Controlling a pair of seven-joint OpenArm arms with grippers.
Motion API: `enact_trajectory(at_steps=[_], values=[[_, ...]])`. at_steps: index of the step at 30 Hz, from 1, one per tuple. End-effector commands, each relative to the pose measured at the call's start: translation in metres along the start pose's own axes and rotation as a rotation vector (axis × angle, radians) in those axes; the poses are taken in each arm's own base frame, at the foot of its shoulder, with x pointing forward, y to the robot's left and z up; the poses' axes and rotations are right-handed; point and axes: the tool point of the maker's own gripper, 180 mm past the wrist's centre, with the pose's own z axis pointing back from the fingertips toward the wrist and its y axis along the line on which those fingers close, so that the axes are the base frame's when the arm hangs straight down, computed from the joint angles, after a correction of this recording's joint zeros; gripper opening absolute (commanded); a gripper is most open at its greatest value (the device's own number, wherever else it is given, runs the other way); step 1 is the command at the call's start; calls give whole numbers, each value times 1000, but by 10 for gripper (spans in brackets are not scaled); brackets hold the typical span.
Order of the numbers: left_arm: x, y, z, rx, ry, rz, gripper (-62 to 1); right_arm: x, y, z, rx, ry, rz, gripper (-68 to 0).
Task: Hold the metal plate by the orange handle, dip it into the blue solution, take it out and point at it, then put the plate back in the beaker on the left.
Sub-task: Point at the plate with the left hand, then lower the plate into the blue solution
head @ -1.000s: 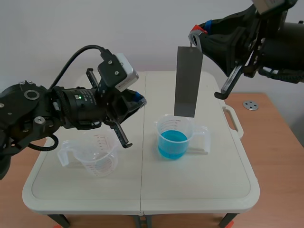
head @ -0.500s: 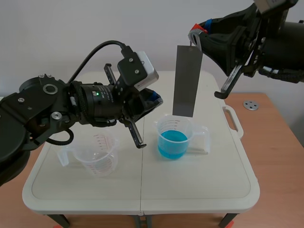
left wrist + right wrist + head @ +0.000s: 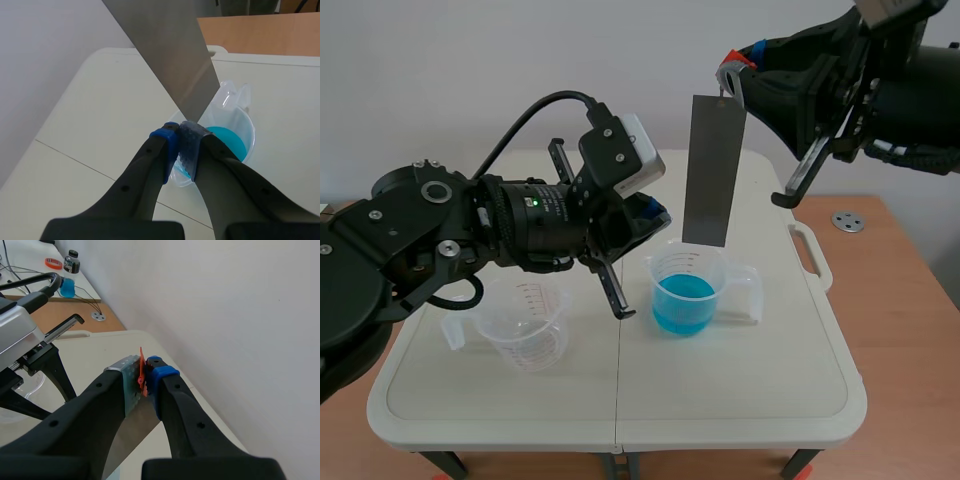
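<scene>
A grey metal plate [image 3: 714, 170] hangs upright above the beaker of blue solution [image 3: 686, 290], its lower edge just over the rim. My right gripper [image 3: 732, 75] is shut on the plate's orange handle [image 3: 738, 62] at the top; the right wrist view shows the handle [image 3: 142, 372] pinched between the pads. My left gripper [image 3: 655, 212] is shut on nothing, its tips close to the plate's lower left corner. In the left wrist view the tips [image 3: 181, 137] sit just under the plate [image 3: 165, 55], with the blue beaker [image 3: 232, 137] beyond. An empty clear beaker [image 3: 525, 325] stands at the left.
The white table has a moulded handle [image 3: 812, 250] on its right edge. A small metal disc [image 3: 848, 221] lies on the wooden desk beyond it. A bottle [image 3: 68, 280] stands far off on another desk.
My left arm has swung to the right and forward, bringing its shut gripper from near the empty beaker toward the plate's lower edge. The right arm and plate have held still.
</scene>
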Motion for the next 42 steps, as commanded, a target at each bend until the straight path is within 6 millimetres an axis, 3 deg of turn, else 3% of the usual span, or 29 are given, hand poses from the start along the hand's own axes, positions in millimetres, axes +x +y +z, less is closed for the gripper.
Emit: enact_trajectory(at_steps=[1,9,13,27,42], values=[[10,7,1,18,-28,-5,-586,18,-5,-1,-2,-54,28,-662],[-1,11,9,25,-8,0,-586,19,-5,-1,-2,-57,28,-662],[-15,23,23,70,14,28,-586,19,-5,-1,-2,-57,28,-662],[-29,43,111,161,22,26,-586,20,-6,-1,-3,-61,29,-662],[-41,46,203,308,98,57,-585,20,-5,-3,-7,-61,31,-662]])
